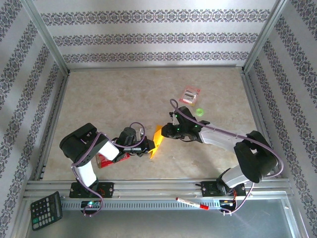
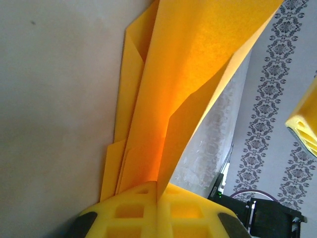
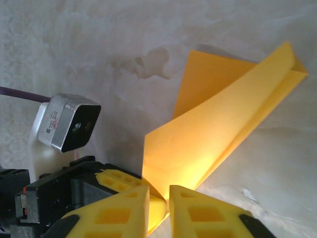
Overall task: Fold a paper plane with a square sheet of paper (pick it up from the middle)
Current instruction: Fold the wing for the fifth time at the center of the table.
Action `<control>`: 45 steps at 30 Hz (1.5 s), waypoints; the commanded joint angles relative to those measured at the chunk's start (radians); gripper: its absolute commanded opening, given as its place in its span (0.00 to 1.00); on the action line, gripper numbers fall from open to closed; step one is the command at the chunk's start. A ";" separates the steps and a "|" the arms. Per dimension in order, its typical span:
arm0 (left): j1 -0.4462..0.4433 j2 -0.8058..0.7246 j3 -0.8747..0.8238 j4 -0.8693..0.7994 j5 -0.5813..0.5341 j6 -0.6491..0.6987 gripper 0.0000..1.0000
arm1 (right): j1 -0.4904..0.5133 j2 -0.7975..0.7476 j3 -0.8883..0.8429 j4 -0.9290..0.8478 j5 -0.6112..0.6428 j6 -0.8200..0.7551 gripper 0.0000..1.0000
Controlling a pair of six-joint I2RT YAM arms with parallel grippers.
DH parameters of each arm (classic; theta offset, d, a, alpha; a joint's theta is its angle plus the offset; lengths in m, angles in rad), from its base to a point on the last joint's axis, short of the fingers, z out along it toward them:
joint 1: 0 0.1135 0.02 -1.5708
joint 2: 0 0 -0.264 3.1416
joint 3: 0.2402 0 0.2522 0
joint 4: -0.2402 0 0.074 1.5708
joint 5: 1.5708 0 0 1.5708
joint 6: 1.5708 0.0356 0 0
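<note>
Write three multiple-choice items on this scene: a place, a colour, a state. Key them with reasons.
1. Where is the calculator? A near left corner; B far right corner; C centre.
2. What colour is the paper? A green; B orange-yellow; C white.
3. The left tool is: A open; B shut, empty; C shut on the paper.
1A: it lies bottom left in the top view. 2B: orange-yellow in every view. 3C: its pads pinch the paper in the left wrist view.
</note>
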 commanded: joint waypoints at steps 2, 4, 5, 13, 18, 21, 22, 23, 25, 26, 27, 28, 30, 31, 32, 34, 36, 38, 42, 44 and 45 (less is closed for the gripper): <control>0.017 0.022 -0.023 0.030 -0.018 -0.022 0.00 | 0.015 0.059 0.046 0.036 -0.026 -0.041 0.13; 0.017 0.025 -0.027 0.034 -0.019 -0.025 0.00 | 0.016 0.084 0.060 0.043 -0.031 -0.049 0.11; 0.017 0.027 -0.026 0.035 -0.019 -0.026 0.00 | 0.018 0.097 0.068 0.041 -0.034 -0.055 0.11; 0.018 0.037 -0.032 0.044 -0.018 -0.036 0.00 | 0.014 0.189 0.103 0.037 -0.020 -0.073 0.08; 0.021 0.038 -0.039 0.043 -0.023 -0.042 0.00 | 0.012 0.233 0.123 0.039 -0.011 -0.081 0.08; 0.021 0.038 -0.041 0.037 -0.025 -0.044 0.00 | 0.012 0.249 0.130 0.041 -0.008 -0.088 0.08; 0.021 0.037 -0.043 0.036 -0.028 -0.046 0.00 | 0.012 0.253 0.131 0.042 -0.004 -0.090 0.08; 0.021 0.038 -0.043 0.036 -0.031 -0.049 0.00 | 0.010 0.258 0.132 0.043 -0.003 -0.090 0.08; 0.021 0.038 -0.047 0.032 -0.035 -0.055 0.00 | 0.008 0.266 0.138 0.043 -0.002 -0.094 0.08; 0.020 0.038 -0.048 0.031 -0.036 -0.057 0.00 | 0.008 0.269 0.138 0.044 -0.003 -0.095 0.08; 0.022 0.038 -0.048 0.026 -0.038 -0.059 0.00 | 0.008 0.272 0.142 0.045 -0.002 -0.097 0.08; 0.021 0.038 -0.048 0.021 -0.038 -0.059 0.00 | 0.006 0.277 0.144 0.043 -0.001 -0.099 0.08; 0.022 0.035 -0.046 0.010 -0.040 -0.060 0.00 | 0.005 0.284 0.147 0.044 -0.001 -0.101 0.08; 0.022 0.034 -0.046 0.006 -0.042 -0.060 0.00 | 0.003 0.287 0.147 0.046 -0.001 -0.103 0.08; 0.021 0.032 -0.047 -0.001 -0.044 -0.060 0.00 | 0.003 0.291 0.148 0.047 -0.001 -0.103 0.08; 0.021 0.031 -0.047 -0.008 -0.045 -0.060 0.00 | -0.001 0.297 0.151 0.048 -0.002 -0.106 0.08; 0.021 0.031 -0.045 -0.014 -0.045 -0.061 0.00 | -0.004 0.301 0.154 0.047 -0.003 -0.110 0.08; 0.022 0.031 -0.045 -0.022 -0.044 -0.061 0.00 | -0.008 0.307 0.155 0.046 -0.003 -0.113 0.08; 0.022 0.031 -0.043 -0.029 -0.043 -0.064 0.00 | -0.014 0.314 0.152 0.048 -0.002 -0.117 0.08; 0.022 0.033 -0.042 -0.036 -0.046 -0.063 0.00 | -0.018 0.315 0.149 0.049 -0.003 -0.121 0.08; 0.022 0.034 -0.042 -0.037 -0.047 -0.063 0.00 | -0.020 0.315 0.149 0.047 -0.004 -0.122 0.08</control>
